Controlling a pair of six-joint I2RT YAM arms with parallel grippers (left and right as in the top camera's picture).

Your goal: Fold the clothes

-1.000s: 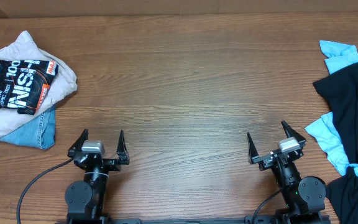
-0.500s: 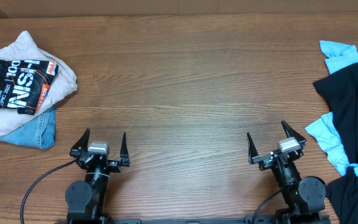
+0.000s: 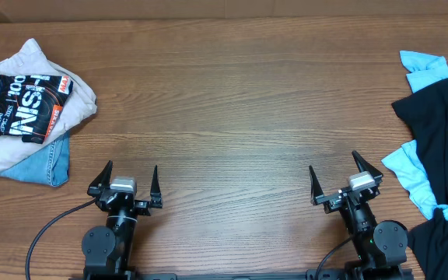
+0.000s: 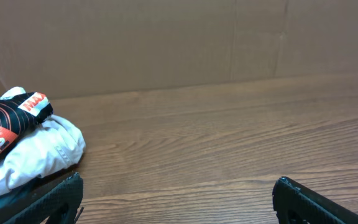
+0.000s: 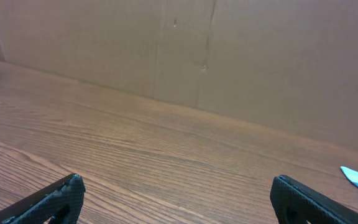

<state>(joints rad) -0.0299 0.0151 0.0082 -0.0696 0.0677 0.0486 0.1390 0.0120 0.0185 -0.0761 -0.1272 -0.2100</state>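
Held above the table's [image 3: 232, 101] near edge, L gripper [image 3: 130, 166] and R gripper [image 3: 333, 161] both have jaws wide apart, holding nothing. Jersey [image 3: 20, 105] sits far left atop cream trousers [image 3: 31, 54] and jeans [image 3: 45, 167]. Black garment [image 3: 442, 132] and light-blue garment [image 3: 425, 66] lie crumpled at right edge.

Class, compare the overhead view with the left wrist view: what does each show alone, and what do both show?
Only overhead: the black garment and light-blue garment at the right edge, plus the right gripper, open. Only left wrist: the cardboard wall, face-on. Both: the printed jersey on the cream trousers, the wooden table, the open left gripper.
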